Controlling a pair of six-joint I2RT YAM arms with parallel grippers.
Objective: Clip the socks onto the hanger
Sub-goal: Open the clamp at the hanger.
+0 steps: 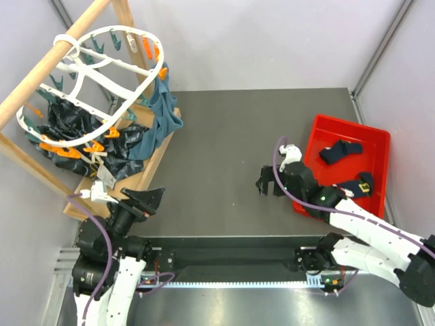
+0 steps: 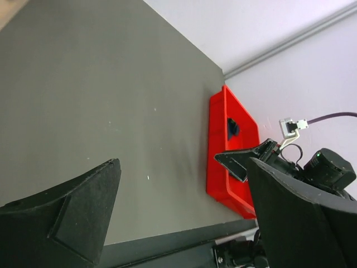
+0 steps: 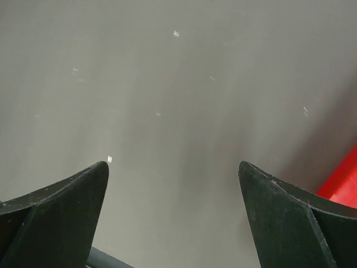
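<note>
Two dark navy socks lie in the red tray (image 1: 326, 132) at the right: one (image 1: 340, 151) near the middle, one with a yellow badge (image 1: 358, 185) at the near side. The white oval hanger (image 1: 95, 81) with teal and orange clips hangs from a wooden pole at the far left. My right gripper (image 1: 269, 183) is open and empty over the bare table, just left of the tray; its view shows only grey table and a tray corner (image 3: 343, 178). My left gripper (image 1: 146, 200) is open and empty at the near left. A sock (image 2: 233, 128) shows in the tray (image 2: 220, 151) in the left wrist view.
A teal-blue garment (image 1: 160, 112) and a dark patterned cloth (image 1: 75, 122) hang from the hanger. A wooden frame (image 1: 146, 173) stands under it at the table's left edge. The grey table (image 1: 224, 149) lies between frame and tray.
</note>
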